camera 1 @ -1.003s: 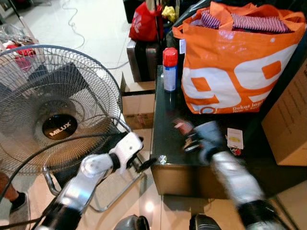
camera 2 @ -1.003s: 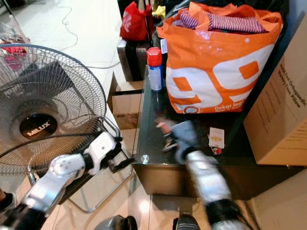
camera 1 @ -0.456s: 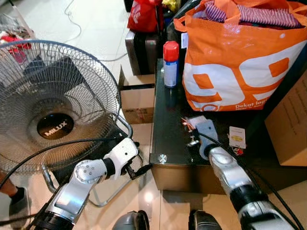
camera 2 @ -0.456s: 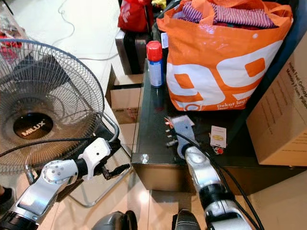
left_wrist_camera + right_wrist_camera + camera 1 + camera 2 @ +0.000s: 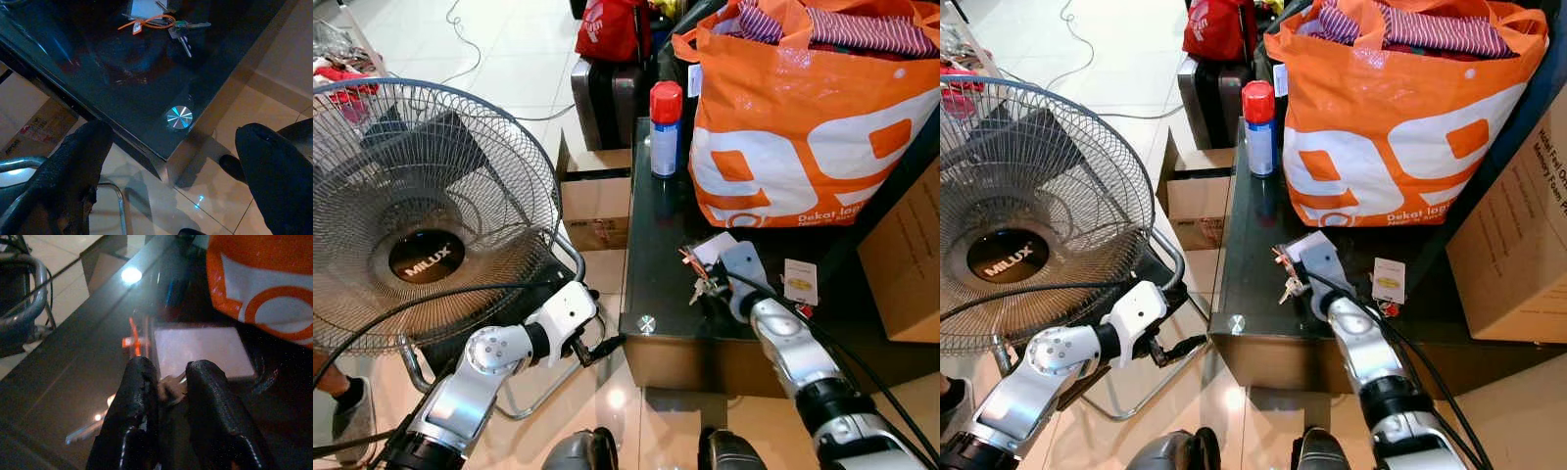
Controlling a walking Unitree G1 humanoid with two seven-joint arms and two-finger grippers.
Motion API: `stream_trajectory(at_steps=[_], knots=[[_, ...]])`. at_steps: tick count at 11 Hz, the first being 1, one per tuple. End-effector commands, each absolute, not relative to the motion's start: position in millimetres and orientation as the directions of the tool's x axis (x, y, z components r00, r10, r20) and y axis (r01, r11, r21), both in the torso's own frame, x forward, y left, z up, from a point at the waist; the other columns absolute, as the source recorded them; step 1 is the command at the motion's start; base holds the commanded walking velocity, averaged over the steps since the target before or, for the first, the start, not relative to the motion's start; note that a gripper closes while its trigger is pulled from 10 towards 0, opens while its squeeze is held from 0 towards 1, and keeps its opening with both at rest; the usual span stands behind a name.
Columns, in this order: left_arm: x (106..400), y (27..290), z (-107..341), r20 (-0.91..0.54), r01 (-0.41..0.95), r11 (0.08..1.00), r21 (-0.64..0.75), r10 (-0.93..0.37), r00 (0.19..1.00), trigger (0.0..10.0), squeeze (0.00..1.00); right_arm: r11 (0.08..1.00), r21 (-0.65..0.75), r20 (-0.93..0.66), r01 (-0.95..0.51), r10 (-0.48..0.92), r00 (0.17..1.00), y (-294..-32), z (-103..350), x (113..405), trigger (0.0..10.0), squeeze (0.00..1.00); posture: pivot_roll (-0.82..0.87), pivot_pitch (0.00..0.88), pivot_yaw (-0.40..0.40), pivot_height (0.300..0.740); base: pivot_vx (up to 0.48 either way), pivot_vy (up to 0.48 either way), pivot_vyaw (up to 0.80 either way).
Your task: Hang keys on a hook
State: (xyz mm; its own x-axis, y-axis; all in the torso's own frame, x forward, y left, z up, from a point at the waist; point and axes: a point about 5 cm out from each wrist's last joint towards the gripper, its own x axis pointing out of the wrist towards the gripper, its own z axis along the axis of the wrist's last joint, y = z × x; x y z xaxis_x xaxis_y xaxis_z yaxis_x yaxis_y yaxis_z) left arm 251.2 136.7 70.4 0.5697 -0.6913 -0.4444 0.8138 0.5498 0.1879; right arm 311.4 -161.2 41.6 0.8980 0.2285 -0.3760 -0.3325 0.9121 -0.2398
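My left gripper hangs low beside the near left corner of the black glass table, fingers spread wide apart. My right gripper rests on the tabletop, fingers pinched together on the keys, which lie near the table's front edge with an orange tag. Farther back stands an orange shopping bag; left of it, a red-capped spray can
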Motion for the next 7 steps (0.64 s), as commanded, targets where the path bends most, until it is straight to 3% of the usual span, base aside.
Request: stream_trajectory(at_steps=[1,3,5,6,7], knots=[[249.7,137.7,68.9,-0.458,0.817,0.547,0.185,-0.687,0.564,10.0,0.0,0.904,-0.241,-0.379,-0.352,0.246,0.892,-158.1,39.6,308.9,10.0,1.0,-0.06,0.178,0.133,0.74,0.0,0.0,0.0],[250.7,137.6,69.5,-0.458,0.818,0.545,0.184,-0.689,0.563,10.0,0.0,0.896,-0.172,-0.363,-0.409,0.328,0.872,-150.4,41.0,305.5,10.0,1.0,-0.06,0.188,0.138,0.74,0.0,0.0,0.0],[250.0,138.3,70.1,-0.46,0.818,0.544,0.185,-0.688,0.562,10.0,0.0,0.906,-0.193,-0.392,-0.377,0.281,0.876,-144.6,34.4,307.5,10.0,0.97,-0.06,0.2,0.139,0.74,0.0,0.0,0.0],[249.5,138.7,70.4,-0.461,0.818,0.544,0.186,-0.687,0.562,10.0,0.0,0.924,-0.186,-0.404,-0.333,0.238,0.884,-145.8,31.7,309.6,10.0,0.09,-0.05,0.209,0.139,0.74,0.0,0.0,0.0],[248.2,140.3,71.7,-0.462,0.818,0.543,0.19,-0.686,0.562,10.0,0.0,0.956,-0.158,-0.409,-0.248,0.165,0.897,-148.9,30.3,313.7,10.0,0.0,-0.04,0.229,0.138,0.74,0.0,0.0,0.0]])
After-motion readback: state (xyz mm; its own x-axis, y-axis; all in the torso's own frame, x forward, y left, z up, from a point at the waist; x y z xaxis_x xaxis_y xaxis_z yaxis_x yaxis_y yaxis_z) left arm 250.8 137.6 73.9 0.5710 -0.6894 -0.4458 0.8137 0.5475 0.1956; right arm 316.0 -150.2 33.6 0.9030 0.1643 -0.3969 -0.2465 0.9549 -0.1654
